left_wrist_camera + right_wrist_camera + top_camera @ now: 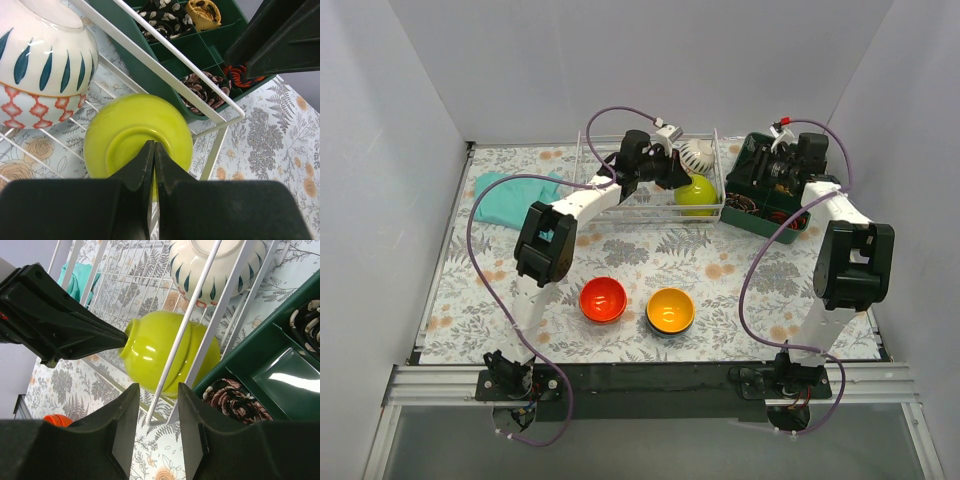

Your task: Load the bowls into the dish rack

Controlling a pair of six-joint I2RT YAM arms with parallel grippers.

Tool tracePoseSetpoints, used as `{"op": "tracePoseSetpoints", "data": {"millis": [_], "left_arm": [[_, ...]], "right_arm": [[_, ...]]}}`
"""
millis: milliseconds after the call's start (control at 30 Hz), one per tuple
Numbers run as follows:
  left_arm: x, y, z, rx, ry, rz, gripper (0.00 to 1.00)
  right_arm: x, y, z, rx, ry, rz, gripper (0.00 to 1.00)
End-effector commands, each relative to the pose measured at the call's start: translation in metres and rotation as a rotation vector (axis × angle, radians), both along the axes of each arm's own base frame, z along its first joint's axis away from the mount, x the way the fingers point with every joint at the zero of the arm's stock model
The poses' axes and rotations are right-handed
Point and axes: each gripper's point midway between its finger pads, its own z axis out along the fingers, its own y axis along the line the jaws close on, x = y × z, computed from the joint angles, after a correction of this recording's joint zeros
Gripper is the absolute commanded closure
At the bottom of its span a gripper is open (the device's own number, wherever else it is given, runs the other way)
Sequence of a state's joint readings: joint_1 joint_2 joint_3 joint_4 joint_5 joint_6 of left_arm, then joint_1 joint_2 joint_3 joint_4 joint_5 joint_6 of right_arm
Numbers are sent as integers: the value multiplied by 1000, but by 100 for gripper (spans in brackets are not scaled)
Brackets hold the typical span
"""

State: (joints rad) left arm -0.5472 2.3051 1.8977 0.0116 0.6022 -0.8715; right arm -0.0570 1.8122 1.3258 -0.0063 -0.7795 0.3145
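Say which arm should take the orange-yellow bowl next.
Probably right: the right pincer is open and empty by the dish rack, while the left pincer is shut on the lime-green bowl. The orange-yellow bowl lies nearer the right base.

A lime-green bowl [696, 193] lies tipped, foot showing, at the right end of the white wire dish rack [650, 213], beside an upturned blue-patterned bowl [698, 154]; a red-orange bowl [603, 299] and an orange-yellow bowl [671, 309] sit upright outside
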Motion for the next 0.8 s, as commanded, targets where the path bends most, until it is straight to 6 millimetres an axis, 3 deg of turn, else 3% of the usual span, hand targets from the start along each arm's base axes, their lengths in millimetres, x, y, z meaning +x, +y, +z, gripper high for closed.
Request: {"op": "tracePoseSetpoints", "data": {"millis": [0,533,633,767], "left_arm": [[-3,-16,12,-26,-34,-21,100],[-4,-28,12,-37,-46,-9,100],[0,-29,21,-44,-72,-1,100],[10,-27,50,-51,-143,28,99]], "right_arm": [[-5,-3,27,-19,-83,-2,55],[-14,-7,31,-30,-97,-9,55],[-15,-7,34,-36,-112,-8,55],[-20,-9,40,-57,-121,-5,55]]}}
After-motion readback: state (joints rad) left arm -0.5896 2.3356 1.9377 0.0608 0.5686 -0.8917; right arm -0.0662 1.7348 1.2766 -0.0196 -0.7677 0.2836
